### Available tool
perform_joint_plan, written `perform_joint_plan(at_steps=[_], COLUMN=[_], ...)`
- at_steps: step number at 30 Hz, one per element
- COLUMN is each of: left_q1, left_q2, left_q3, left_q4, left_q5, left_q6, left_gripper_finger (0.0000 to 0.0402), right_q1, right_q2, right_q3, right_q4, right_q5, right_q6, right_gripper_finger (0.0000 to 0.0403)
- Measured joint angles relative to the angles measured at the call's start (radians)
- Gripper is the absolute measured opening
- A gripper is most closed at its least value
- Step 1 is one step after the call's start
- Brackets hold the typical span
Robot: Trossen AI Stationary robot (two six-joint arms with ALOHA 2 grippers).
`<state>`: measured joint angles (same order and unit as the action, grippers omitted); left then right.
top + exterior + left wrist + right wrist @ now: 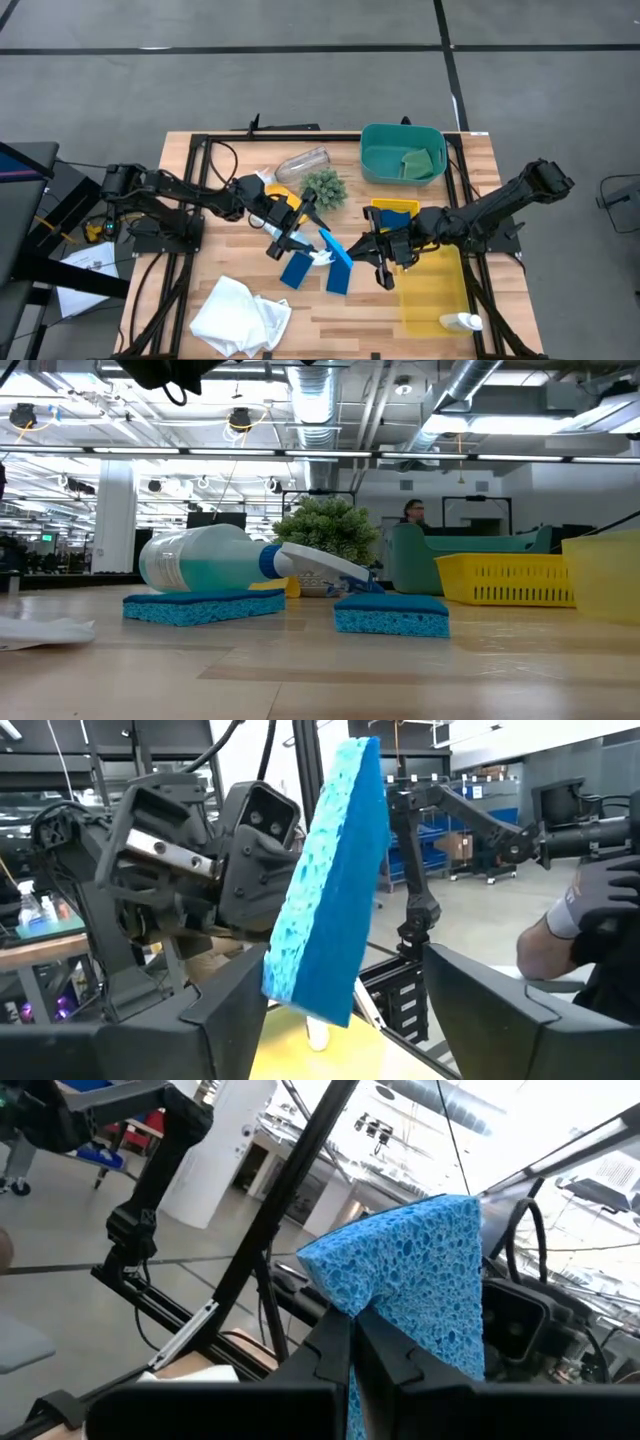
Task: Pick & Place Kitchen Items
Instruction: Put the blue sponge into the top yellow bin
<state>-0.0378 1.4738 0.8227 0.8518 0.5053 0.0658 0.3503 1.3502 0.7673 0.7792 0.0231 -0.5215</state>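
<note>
While the right gripper point(352, 250) pinches one porous blue sponge point(336, 250) at frame centre and the left gripper point(297, 240) stands wide beside it (a handover, apparently), little is sorted: the teal bin point(380, 172) holds a green sponge point(418, 160); the white cloth point(240, 315) lies lower left.

Both arms meet mid-table: left end effector point(300, 238) fingers apart, right end effector point(362, 247) pinched tight.

The blue sponge point(328, 880) hides the gap between the left claw's fingers; a gloved hand point(590, 915) is cut off by the frame edge.
</note>
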Motion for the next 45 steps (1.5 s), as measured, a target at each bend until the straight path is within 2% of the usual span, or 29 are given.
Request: perform_joint_plan(at_steps=[6, 11, 18, 24, 27, 29, 33, 37, 43, 45], left_q1=[-0.005, -0.006, -0.006, -0.002, 0.015, 0.03, 0.061, 0.072, 0.079, 0.087], left_q2=[0.0, 0.0, 0.0, -0.004, -0.028, -0.068, -0.15, -0.22, -0.287, -0.297], left_q3=[0.0, 0.0, 0.001, 0.001, 0.022, 0.037, 0.044, 0.016, -0.003, -0.005], left_q4=[0.002, 0.002, -0.006, -0.039, -0.152, -0.271, -0.451, -0.521, -0.683, -0.745], left_q5=[0.0, 0.0, -0.005, -0.003, -0.001, -0.002, -0.018, -0.034, -0.227, -0.255], left_q6=[0.002, 0.003, 0.003, 0.002, -0.016, -0.018, -0.019, -0.011, 0.043, 0.047], left_gripper_finger=[0.0239, 0.0207, 0.0124, 0.0019, 0.0013, 0.001, 0.0006, 0.0006, 0.0006, 0.0006], right_q1=[-0.013, -0.012, -0.012, -0.012, -0.012, -0.012, 0.005, 0.048, 0.124, 0.152], right_q2=[0.0, 0.0, 0.0, 0.0, -0.002, 0.0, -0.002, -0.001, -0.001, 0.0], right_q3=[0.0, 0.0, 0.0, 0.0, 0.0, 0.0, 0.0, 0.0, 0.003, 0.011], right_q4=[0.0, 0.003, 0.001, -0.032, -0.074, -0.09, -0.135, -0.181, -0.197, -0.201], right_q5=[0.001, 0.003, 0.002, 0.0, 0.004, 0.037, 0.189, 0.351, 0.594, 0.645], right_q6=[0.01, 0.01, 0.018, 0.051, 0.055, 0.059, 0.028, -0.068, -0.185, -0.214], right_gripper_finger=[0.0, 0.0, 0.0, 0.0005, 0.0022, 0.0038, 0.0072, 0.0099, 0.0125, 0.013])
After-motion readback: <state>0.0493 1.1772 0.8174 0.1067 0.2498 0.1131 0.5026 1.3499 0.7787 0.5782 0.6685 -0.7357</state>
